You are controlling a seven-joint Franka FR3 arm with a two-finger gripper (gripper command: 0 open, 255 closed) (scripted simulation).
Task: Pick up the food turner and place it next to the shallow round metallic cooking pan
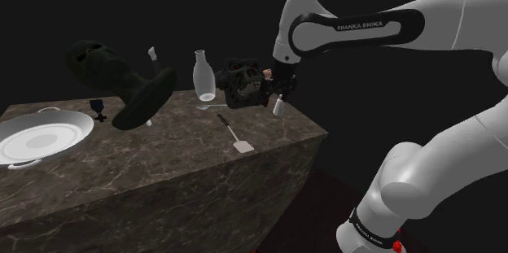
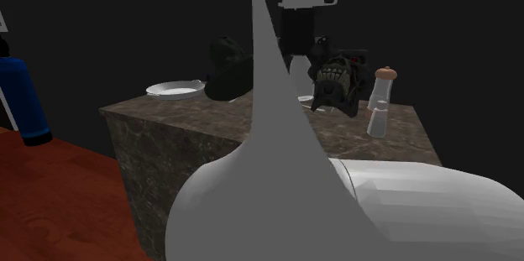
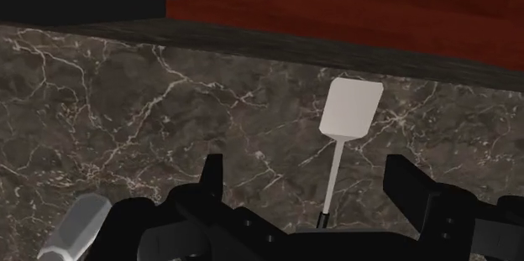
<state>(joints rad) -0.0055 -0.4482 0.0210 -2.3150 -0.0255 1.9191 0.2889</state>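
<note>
The food turner (image 1: 233, 134) lies flat on the dark marble counter (image 1: 163, 162) near its right end: a thin dark handle and a pale square blade pointing at the front edge. The shallow round pan (image 1: 39, 137) sits at the counter's far left in the shoulder view and also appears as the pan (image 2: 175, 90) in the second exterior view. My black gripper (image 1: 243, 97) hovers above the counter, just behind the turner's handle end. In the wrist view the gripper (image 3: 306, 182) is open, and the turner (image 3: 351, 110) stretches away from between its fingers, untouched.
A clear glass bottle (image 1: 203, 76) and a large dark tilted object (image 1: 122, 85) stand left of the gripper in the shoulder view. A small blue item (image 1: 99, 110) lies near the pan. A brown-capped shaker (image 2: 382, 90) stands at the counter's end. Red-brown floor (image 3: 378, 7) lies beyond the front edge.
</note>
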